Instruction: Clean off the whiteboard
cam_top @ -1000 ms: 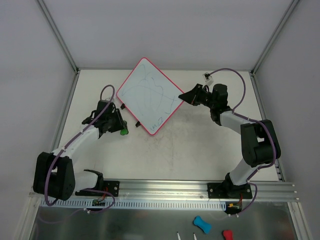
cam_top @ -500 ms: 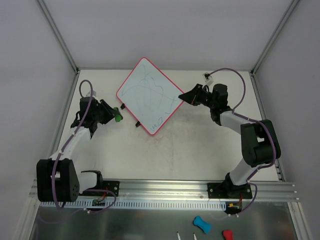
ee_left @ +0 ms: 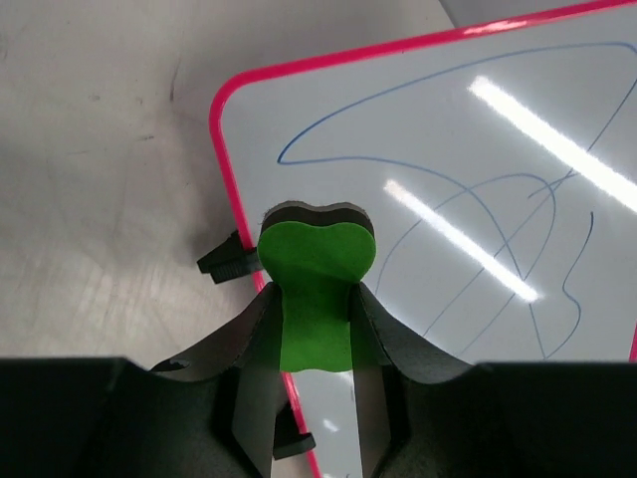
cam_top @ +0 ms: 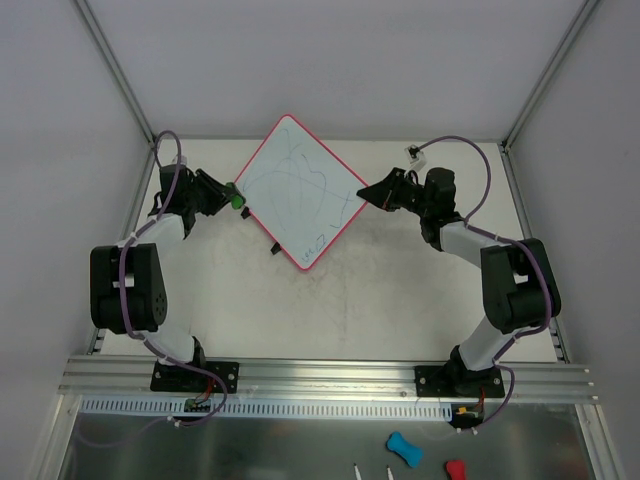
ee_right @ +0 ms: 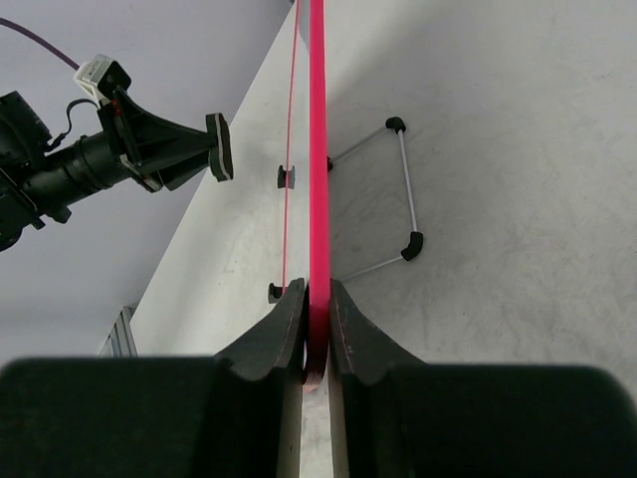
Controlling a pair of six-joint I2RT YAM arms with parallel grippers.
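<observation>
The whiteboard (cam_top: 300,190) lies like a diamond at the back middle of the table, with blue scribbles on it. My left gripper (cam_top: 230,197) is shut on the green bone-shaped eraser (cam_top: 237,200) at the board's left corner. In the left wrist view the eraser (ee_left: 314,274) sits between the jaws of my left gripper (ee_left: 317,334), just over the pink rim, with the whiteboard (ee_left: 448,149) beyond it. My right gripper (cam_top: 370,194) is shut on the board's right corner. The right wrist view shows the whiteboard's rim (ee_right: 318,149) edge-on in my right gripper (ee_right: 317,319).
Two black clips (ee_left: 227,261) sit on the board's lower-left edge. A wire stand (ee_right: 401,189) shows under the board. The grey side walls stand close to both arms. A metal rail (cam_top: 320,375) runs along the near edge, with blue (cam_top: 403,448) and red (cam_top: 455,468) items below it.
My left arm has swung back and leftward, carrying the green eraser from below the board's lower-left edge up to its left corner. The right arm and the board have not moved.
</observation>
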